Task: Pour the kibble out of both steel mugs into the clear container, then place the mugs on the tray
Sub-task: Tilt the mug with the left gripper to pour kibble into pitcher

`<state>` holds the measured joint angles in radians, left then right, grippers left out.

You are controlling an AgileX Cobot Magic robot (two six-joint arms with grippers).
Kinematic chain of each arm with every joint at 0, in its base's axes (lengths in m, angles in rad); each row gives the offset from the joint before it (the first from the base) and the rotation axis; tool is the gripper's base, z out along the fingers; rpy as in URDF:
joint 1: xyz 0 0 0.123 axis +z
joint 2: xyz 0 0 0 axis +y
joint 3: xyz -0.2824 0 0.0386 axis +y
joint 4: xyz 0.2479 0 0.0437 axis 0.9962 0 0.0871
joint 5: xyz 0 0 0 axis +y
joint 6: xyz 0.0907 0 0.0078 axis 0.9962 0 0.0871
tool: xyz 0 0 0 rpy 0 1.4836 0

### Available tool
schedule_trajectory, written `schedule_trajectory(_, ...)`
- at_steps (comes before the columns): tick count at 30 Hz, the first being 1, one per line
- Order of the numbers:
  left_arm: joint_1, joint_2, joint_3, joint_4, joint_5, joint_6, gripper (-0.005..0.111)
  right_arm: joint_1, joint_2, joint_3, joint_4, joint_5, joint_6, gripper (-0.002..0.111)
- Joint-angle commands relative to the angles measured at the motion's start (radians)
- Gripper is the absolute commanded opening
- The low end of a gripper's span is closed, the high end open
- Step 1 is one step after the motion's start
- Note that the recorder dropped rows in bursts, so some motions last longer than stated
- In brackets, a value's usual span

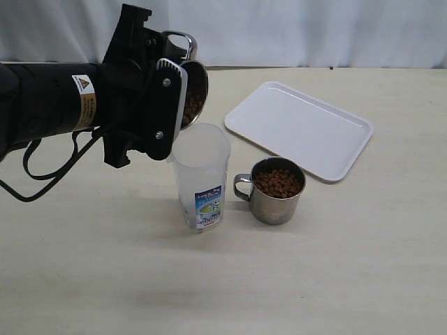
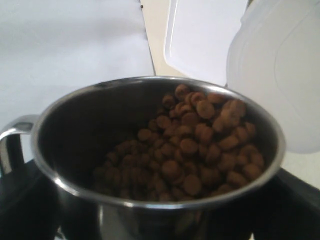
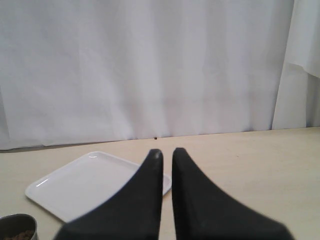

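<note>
**Lip over the mouth, more tilt needed**

My left fingers point(image 1: 176, 91) are spread wide around the steel mug point(image 1: 193, 89). It is tilted, its lip just above the clear container point(image 1: 202, 174) at 6 o'clock. The kibble point(image 2: 195, 145) banks against the low lip. The second mug point(image 1: 276, 190) stands at 3 o'clock of the container and the tray point(image 1: 300, 129) at 1 o'clock — neither, I judge, blocks the pour. My right fingers point(image 3: 159, 157) are pressed together, empty.
</note>
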<state>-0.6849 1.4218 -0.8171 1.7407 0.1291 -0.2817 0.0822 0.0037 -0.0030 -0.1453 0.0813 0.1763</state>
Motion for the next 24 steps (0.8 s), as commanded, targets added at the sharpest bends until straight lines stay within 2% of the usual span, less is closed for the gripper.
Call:
schedule_trajectory(1,-0.002,-0.004,-0.011,0.004,0.019,0.004,0.0,0.002,-0.004,0.003,0.0,-0.001,-0.006,0.005)
schedule_trajectory(24,-0.002,-0.004,-0.011,0.004,0.019,0.145,0.0,0.002,-0.004,0.003,0.0,-0.001,-0.006,0.005)
